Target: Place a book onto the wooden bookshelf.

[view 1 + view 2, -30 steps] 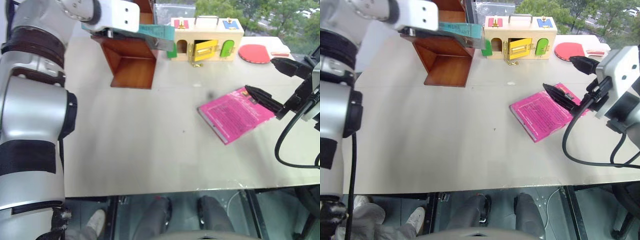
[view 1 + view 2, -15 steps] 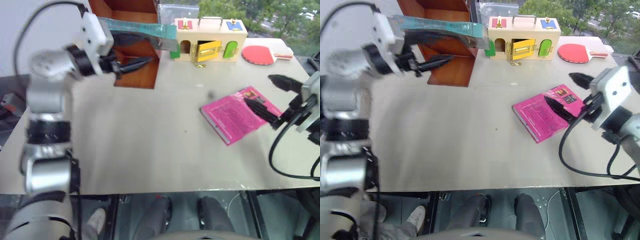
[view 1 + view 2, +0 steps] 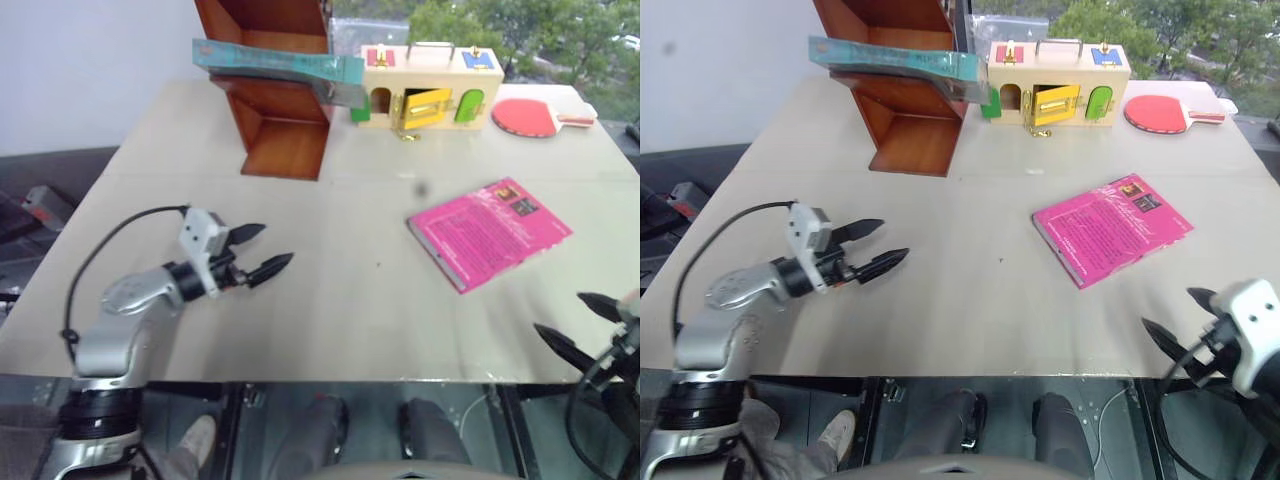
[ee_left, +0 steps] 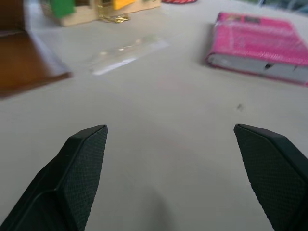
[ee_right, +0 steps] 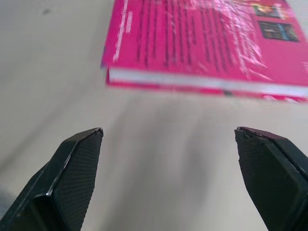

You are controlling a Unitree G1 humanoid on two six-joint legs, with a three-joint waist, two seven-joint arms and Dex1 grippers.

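The teal-green book (image 3: 275,68) lies flat across the wooden bookshelf (image 3: 280,110), one end jutting past the shelf's edge toward the pale wooden box with coloured doors (image 3: 428,84), with no claw on it. The left gripper (image 3: 256,252) hangs near the table's (image 3: 330,300) front edge, well apart from the bookshelf, fingers spread and empty. The right gripper (image 3: 1180,322), also spread and empty, sits further still, beyond the pink book (image 3: 1110,228).
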